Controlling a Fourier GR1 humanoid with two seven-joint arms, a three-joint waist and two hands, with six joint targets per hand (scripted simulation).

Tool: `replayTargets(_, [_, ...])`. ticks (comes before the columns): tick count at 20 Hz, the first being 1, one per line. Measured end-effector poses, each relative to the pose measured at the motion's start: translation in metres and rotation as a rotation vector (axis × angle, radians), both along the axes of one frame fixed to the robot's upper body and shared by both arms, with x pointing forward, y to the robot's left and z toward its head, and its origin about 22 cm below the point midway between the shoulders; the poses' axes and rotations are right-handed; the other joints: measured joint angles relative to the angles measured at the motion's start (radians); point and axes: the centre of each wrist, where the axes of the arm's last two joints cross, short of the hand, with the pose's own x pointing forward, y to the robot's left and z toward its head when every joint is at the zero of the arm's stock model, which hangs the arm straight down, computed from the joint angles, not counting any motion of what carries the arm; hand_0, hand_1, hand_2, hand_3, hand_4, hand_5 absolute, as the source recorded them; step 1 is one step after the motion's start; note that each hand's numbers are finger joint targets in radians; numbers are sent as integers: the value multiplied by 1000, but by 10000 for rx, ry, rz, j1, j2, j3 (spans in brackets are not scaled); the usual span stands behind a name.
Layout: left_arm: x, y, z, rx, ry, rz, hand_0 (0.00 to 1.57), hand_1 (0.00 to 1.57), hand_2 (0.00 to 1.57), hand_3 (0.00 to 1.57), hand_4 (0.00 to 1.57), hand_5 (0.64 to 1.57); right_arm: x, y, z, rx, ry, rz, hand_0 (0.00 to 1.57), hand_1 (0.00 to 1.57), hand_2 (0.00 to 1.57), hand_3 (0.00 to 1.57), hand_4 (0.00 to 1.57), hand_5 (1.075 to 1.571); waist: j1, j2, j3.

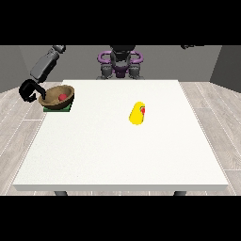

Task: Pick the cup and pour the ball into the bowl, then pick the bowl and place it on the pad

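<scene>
On the far left corner of the white counter (117,155), a brown bowl (57,97) is sitting on a green pad (58,108), tilted a little, and only the pad's front edge is showing under it. A red ball (62,97) is lying inside the bowl. The black hand at the view's left (28,91) is hanging just beside the bowl's left rim, over the counter's edge. Its fingers (34,97) are curling toward the rim, but I cannot tell if they are clamping it or only touching it. Near the middle of the counter, well apart from this hand, a yellow cup (137,113) is lying on its side, with something red on its wall. The hand at the view's right is barely showing, at the top edge.
</scene>
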Motion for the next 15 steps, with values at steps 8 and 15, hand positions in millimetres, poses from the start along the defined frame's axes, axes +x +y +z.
replayTargets(8, [-26, -3, 9, -61, -469, 24, 0, 0, 0, 0, 0, 1566, -4, -19, 33, -139, -813, -461, 383, 383, 312, 147, 0, 1422, 3, 376, -5])
replayTargets(15, [-19, 4, -13, -247, 197, 108, 0, 0, 0, 0, 0, 1566, -1, -27, 69, 241, -976, 240, 379, 379, 120, 409, 315, 1374, -294, -283, -26])
